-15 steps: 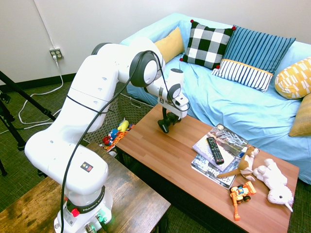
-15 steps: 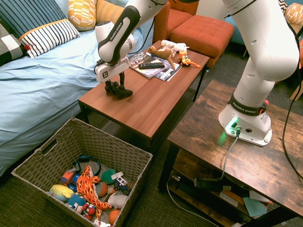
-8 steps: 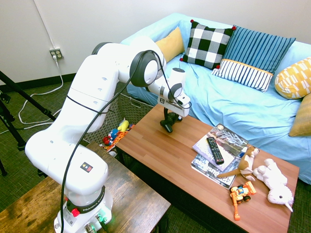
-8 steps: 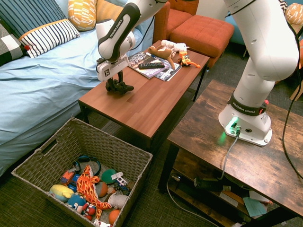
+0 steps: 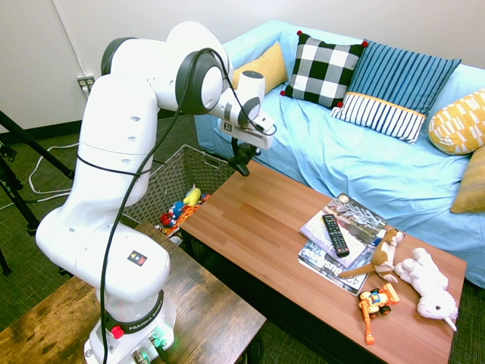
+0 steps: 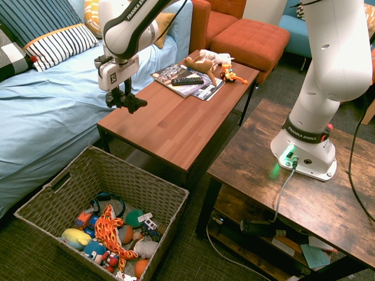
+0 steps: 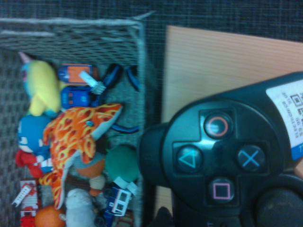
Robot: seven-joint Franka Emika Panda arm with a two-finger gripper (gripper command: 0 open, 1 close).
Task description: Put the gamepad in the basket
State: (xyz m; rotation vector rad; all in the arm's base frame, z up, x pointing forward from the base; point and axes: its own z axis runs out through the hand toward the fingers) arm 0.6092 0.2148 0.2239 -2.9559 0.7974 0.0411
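My gripper (image 6: pixel 124 99) is shut on the black gamepad (image 6: pixel 129 102) and holds it in the air above the near-left corner of the wooden coffee table (image 6: pixel 176 120). In the first exterior view the gamepad (image 5: pixel 242 158) hangs under the gripper (image 5: pixel 241 154) over the table's end beside the sofa. The gamepad (image 7: pixel 222 156) fills the right of the wrist view, its coloured symbol buttons showing. The woven wicker basket (image 6: pixel 64 187) stands on the floor below and beside that table end, full of toys. The basket (image 5: pixel 178 178) shows behind the arm, and the basket (image 7: pixel 71 40) lies beside the table edge in the wrist view.
On the table's far end lie magazines (image 5: pixel 341 227) with a black remote (image 5: pixel 334 233), a stuffed dog (image 5: pixel 383 254), a white plush (image 5: pixel 428 284) and an orange toy (image 5: pixel 377 301). A blue-covered sofa (image 5: pixel 364 159) with cushions runs along the table. A dark wooden side table (image 6: pixel 304 193) bears the arm.
The gripper closed on the gamepad on the table, lifted it and carried it toward the table's end near the basket. The arm has swung up and back.
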